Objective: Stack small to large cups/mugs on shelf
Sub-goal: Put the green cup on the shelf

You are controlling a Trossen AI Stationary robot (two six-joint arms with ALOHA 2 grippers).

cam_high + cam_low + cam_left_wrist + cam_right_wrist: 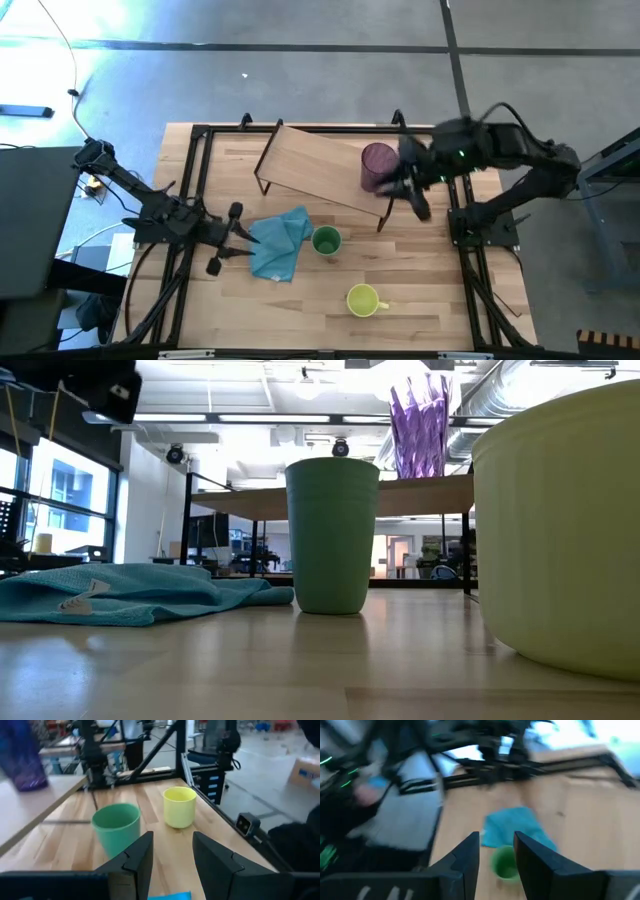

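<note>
Both fingers sets apart, holding nothing: right gripper (412, 190) beside purple tumbler (377, 166) on shelf (305, 160); left gripper (228, 240) at cloth (280, 243).

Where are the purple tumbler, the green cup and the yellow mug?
purple tumbler (377, 166): high view, on its side wall, on the shelf.
green cup (326, 240): high view, on its open mouth.
yellow mug (362, 299): high view, on its open mouth.

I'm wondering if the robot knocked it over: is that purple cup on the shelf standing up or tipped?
Upright. The purple tumbler stands on its base on the shelf, mouth up, seen from the low view.
</note>
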